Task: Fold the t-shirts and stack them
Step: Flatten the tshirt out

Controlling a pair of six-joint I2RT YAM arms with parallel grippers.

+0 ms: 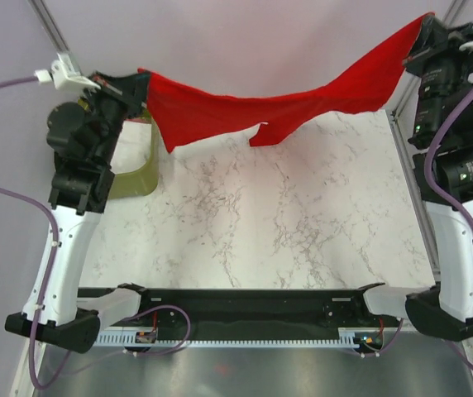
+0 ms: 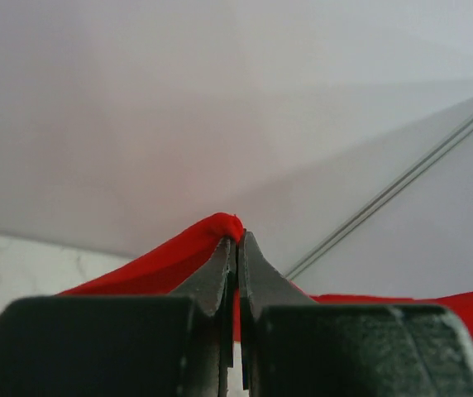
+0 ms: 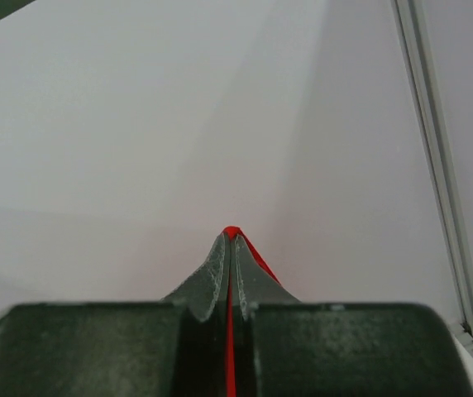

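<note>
The bright red t-shirt (image 1: 278, 103) hangs stretched in the air across the far side of the table, sagging in the middle. My left gripper (image 1: 143, 87) is shut on its left end at the far left; the left wrist view shows red cloth (image 2: 179, 252) pinched between the closed jaws of the gripper (image 2: 238, 241). My right gripper (image 1: 422, 29) is shut on its right end, raised at the far right corner; the right wrist view shows a thin red edge (image 3: 231, 232) between the closed jaws of the gripper (image 3: 231, 241). The white and pink t-shirts are partly in view in the green bin.
An olive-green plastic bin (image 1: 137, 174) stands at the far left, partly behind my left arm. The white marble table (image 1: 261, 223) lies below the shirt. A metal frame post (image 1: 406, 157) runs along the right edge.
</note>
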